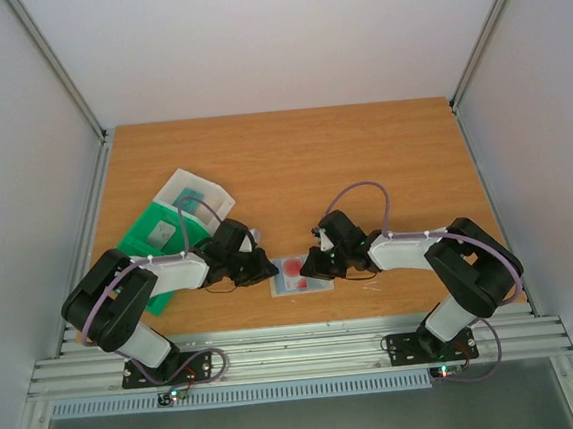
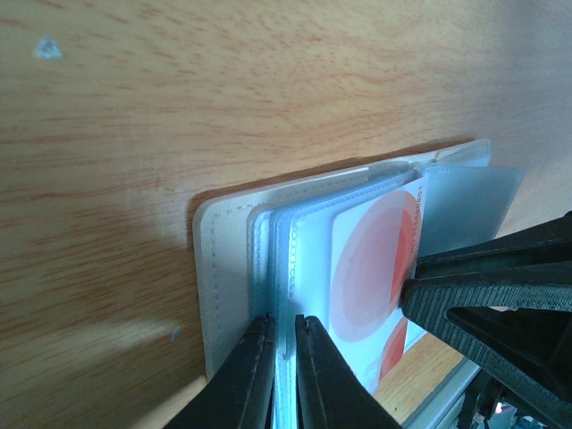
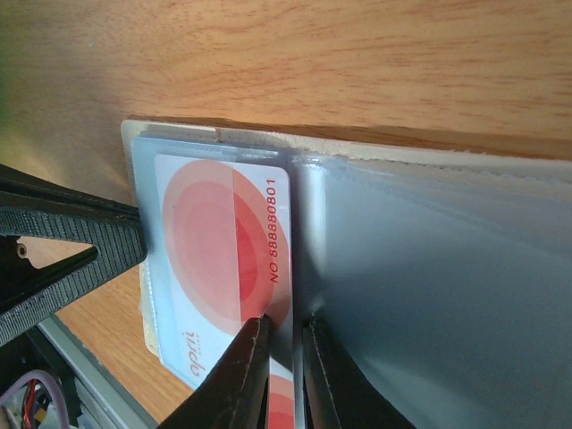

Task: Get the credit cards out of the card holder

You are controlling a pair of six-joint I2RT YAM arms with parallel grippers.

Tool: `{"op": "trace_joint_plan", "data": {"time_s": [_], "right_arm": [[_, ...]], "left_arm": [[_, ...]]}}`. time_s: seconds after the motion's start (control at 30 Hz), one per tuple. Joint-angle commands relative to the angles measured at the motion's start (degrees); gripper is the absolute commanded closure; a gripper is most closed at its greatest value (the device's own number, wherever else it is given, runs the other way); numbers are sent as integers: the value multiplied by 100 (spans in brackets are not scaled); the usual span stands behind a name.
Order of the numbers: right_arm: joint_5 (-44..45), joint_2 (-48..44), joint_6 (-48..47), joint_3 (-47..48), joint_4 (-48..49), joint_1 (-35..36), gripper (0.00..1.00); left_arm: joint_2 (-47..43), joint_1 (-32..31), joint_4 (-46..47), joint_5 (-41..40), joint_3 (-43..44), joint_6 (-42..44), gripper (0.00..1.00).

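- My left end effector: fingers pressed nearly together, pinching a thin pale-blue leaf at the near edge of the card holder.
- The holder lies opened flat on the wood-grain counter, straight ahead of those fingertips and between both end effectors.
- My right end effector: fingers slightly open at the holder's centre seam. One tip overlaps the credit card; I cannot tell if the card itself is caught.
- Card: glossy white plastic, rounded corners, red-orange discs, a red printed number. It sits in a clear pocket just left of my right fingertips.
- Holder: soft, translucent, with a stitched cream border and layered frosted pockets.
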Motion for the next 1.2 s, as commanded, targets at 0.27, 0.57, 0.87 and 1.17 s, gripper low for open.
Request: {"op": "trace_joint_plan", "data": {"time_s": [0.27, 0.57, 0.87, 1.17], "right_arm": [[-165, 217, 44, -49, 320, -89, 98], [60, -260, -52, -157, -158, -225, 99], [122, -835, -219, -279, -679, -591, 99], [314, -1528, -229, -263, -1169, -592, 99]], "left_arm": [[147, -20, -533, -295, -45, 78, 91], [15, -18, -573, -367, -35, 101, 90], [-24, -20, -579, -273, 94, 144, 90], [-79, -15, -447, -169, 55, 95, 89]]}}
